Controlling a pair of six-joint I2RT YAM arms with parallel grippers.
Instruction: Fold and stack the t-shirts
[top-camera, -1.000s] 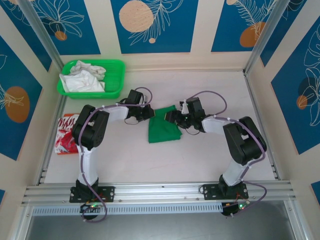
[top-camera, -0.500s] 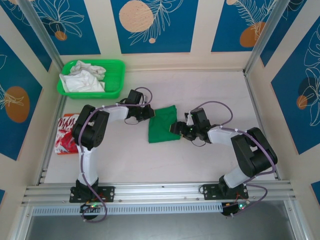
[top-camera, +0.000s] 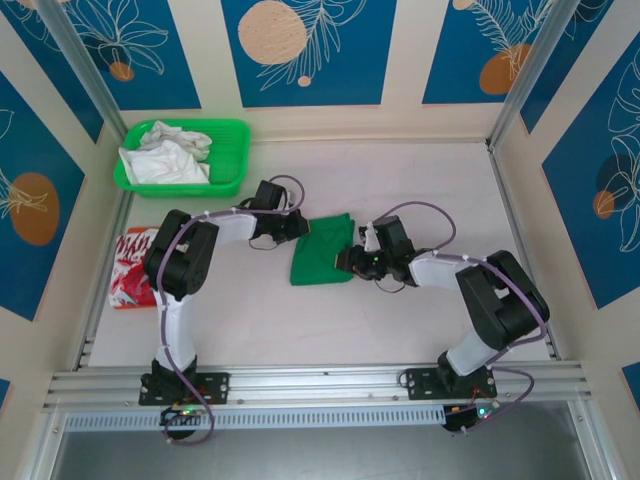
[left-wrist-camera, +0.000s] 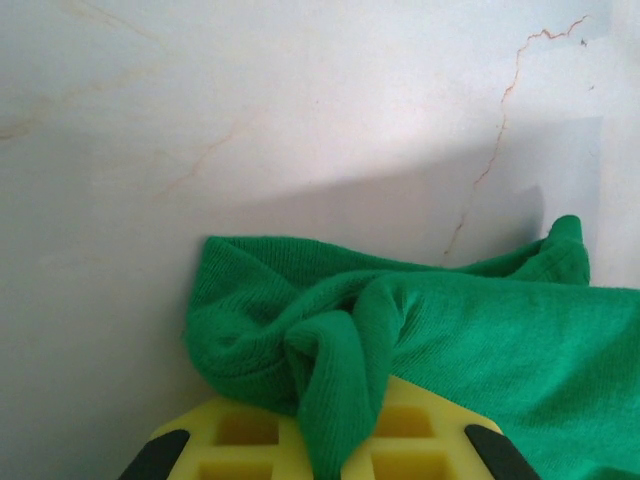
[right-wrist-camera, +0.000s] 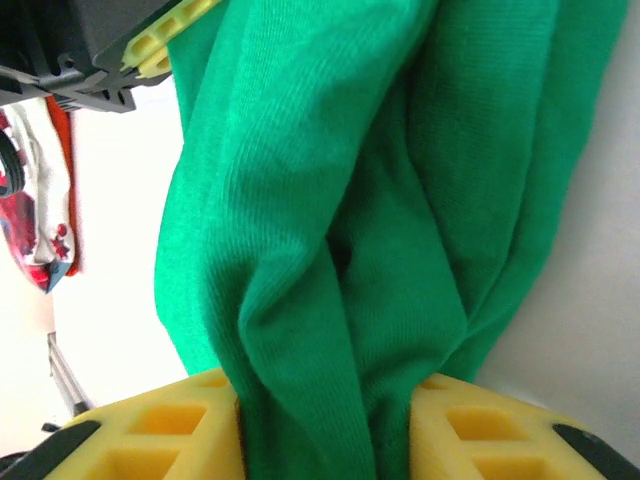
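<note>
Folding step: left gripper (top-camera: 300, 228) pinches the green tee (top-camera: 320, 255), right gripper still closing on it, mid table (top-camera: 430, 180); next, lay the fold flat.

Plain green t-shirt (top-camera: 320, 255); red t-shirt (top-camera: 128, 275), white lettering.

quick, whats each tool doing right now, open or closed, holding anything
left tool: closed on a corner of the green t-shirt
right tool: part open, still closing on a bunched edge of the same green t-shirt
</note>
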